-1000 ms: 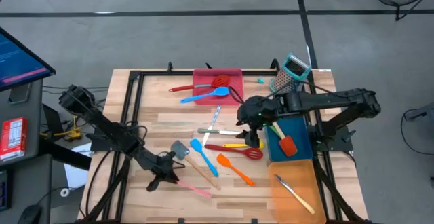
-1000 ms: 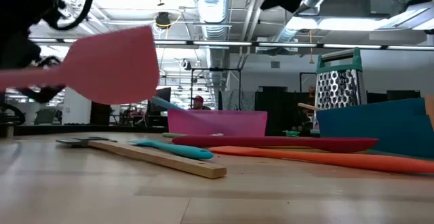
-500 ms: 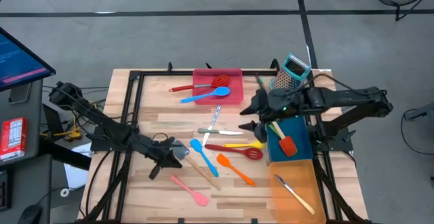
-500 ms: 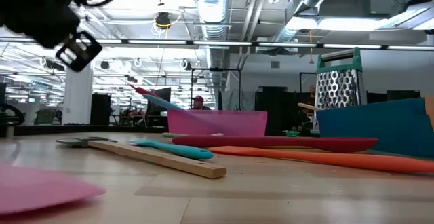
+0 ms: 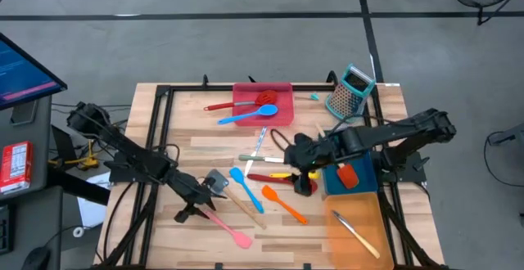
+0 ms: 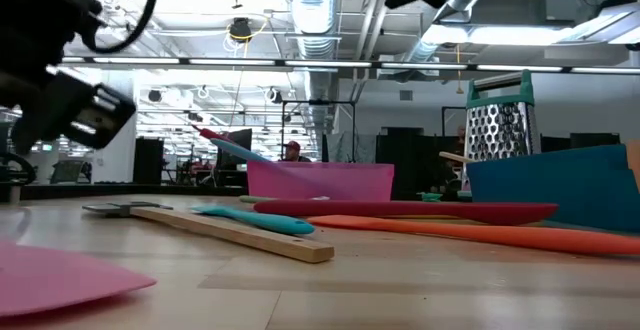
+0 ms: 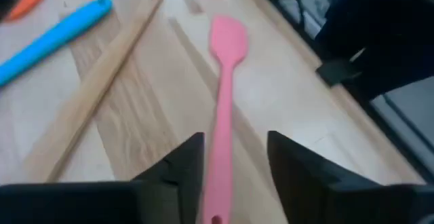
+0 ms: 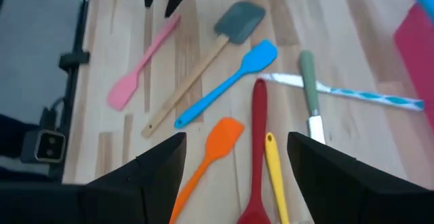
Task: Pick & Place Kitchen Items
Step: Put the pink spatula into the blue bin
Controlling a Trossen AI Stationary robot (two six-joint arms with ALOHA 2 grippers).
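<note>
A pink spatula lies flat on the table near its front edge. My left gripper stands open at the spatula's handle end, one finger on either side; I cannot tell whether they touch it. My right gripper hangs open above the middle of the table, over a red slotted spoon, a yellow utensil and an orange spatula. A blue spatula and a grey-headed wooden spatula lie between the two grippers.
A red tray at the far edge holds a red and a blue spoon. A blue tray and an orange tray with utensils stand at the right. A box grater stands at the far right. Two knives lie mid-table.
The pink spatula was held up off the table a second ago and now lies flat on it. My left gripper has stayed near the handle end. My right gripper has moved toward the table's near edge, over the red spoon.
</note>
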